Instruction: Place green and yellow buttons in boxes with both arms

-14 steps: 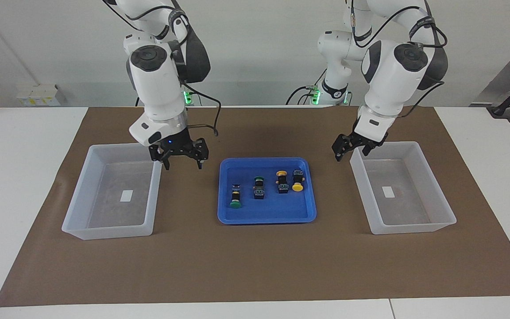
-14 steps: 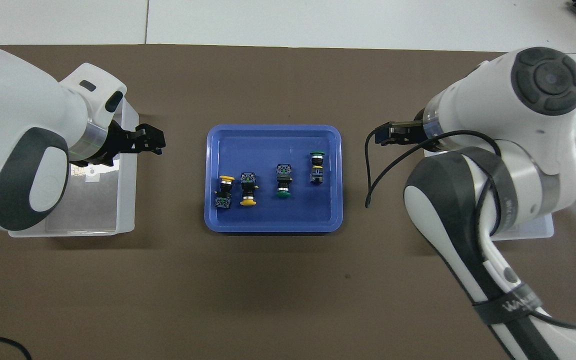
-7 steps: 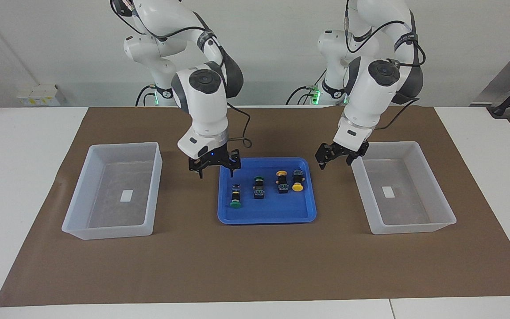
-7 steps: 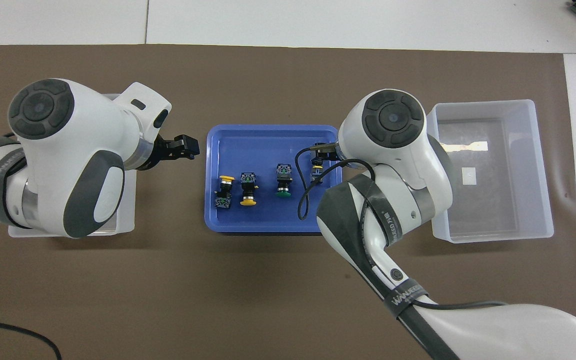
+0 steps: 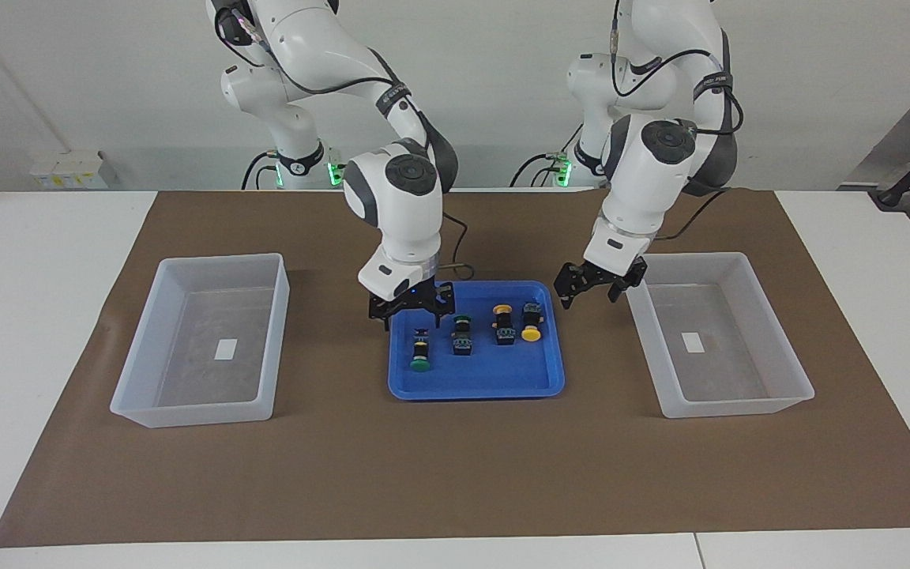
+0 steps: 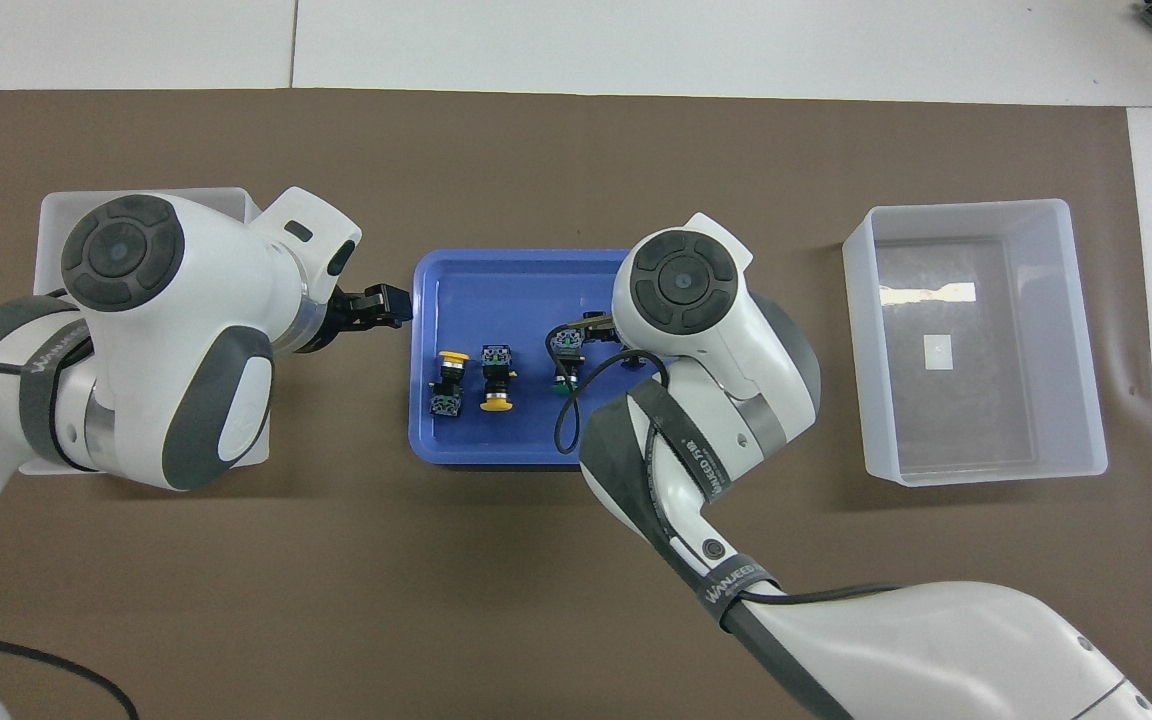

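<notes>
"WANJEED" reads on both white arms' black straps. Right pincer (image 5: 411,311), spread, hangs just above green-capped push-button switch (image 5: 419,352) in shallow blue plastic tray (image 5: 477,386). Left pincer (image 5: 591,289), spread, hangs beside tray edge nearest two yellow-capped switches (image 5: 517,324). Clear plastic boxes (image 5: 204,340) flank tray on brown-matted bench (image 5: 455,474).

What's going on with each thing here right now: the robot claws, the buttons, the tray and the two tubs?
Right end effector: open, empty, over the blue tray's green-button end.
Left end effector: open, empty, raised beside the tray.
Green buttons: lying in the tray, untouched.
Yellow buttons: lying in the tray, untouched.
Blue tray: holds all four buttons.
Clear boxes: both without buttons.
</notes>
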Robot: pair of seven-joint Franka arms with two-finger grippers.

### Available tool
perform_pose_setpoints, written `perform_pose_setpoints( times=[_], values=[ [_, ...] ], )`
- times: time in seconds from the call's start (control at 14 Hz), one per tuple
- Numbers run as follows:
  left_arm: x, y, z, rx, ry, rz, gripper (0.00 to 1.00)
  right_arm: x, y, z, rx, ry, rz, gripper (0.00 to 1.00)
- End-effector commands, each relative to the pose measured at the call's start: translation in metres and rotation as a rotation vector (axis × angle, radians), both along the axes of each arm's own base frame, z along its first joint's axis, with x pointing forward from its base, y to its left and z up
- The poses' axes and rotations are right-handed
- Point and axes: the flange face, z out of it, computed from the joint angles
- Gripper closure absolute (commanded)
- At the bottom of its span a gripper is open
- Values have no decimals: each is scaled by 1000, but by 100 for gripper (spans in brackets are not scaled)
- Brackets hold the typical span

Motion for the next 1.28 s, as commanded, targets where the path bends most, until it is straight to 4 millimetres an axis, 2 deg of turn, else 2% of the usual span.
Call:
perform_pose_setpoints(
  times=[0.0,0.07,0.21,0.28,0.5,0.71,0.85,1.07,1.21],
  values=[
    [-9,-3,-1,-16,-13,-1,0,-4,5,-20,-23,-28,-5,12],
    [-9,-3,-1,-17,-16,-1,0,-6,4,-26,-19,-31,-1,13],
    [-9,-3,-1,-16,-15,-5,0,-10,5,-36,-6,-48,-4,22],
    [-9,-3,-2,-15,-16,-11,0,-11,5,-42,-11,-53,-8,23],
    [-8,1,-2,-14,-16,-8,0,-14,5,-48,-9,-70,-13,31],
    [-7,5,-2,-13,-18,-14,0,-18,8,-52,-13,-64,-9,64],
    [-6,6,-2,-12,-19,-22,0,-19,8,-52,-16,-61,-6,100],
    [-6,6,-2,-12,-19,-25,0,-19,6,-38,-14,-70,-20,100],
    [-6,6,-2,-11,-20,-32,0,-14,-8,-6,-7,-96,-42,100]
  ],
)
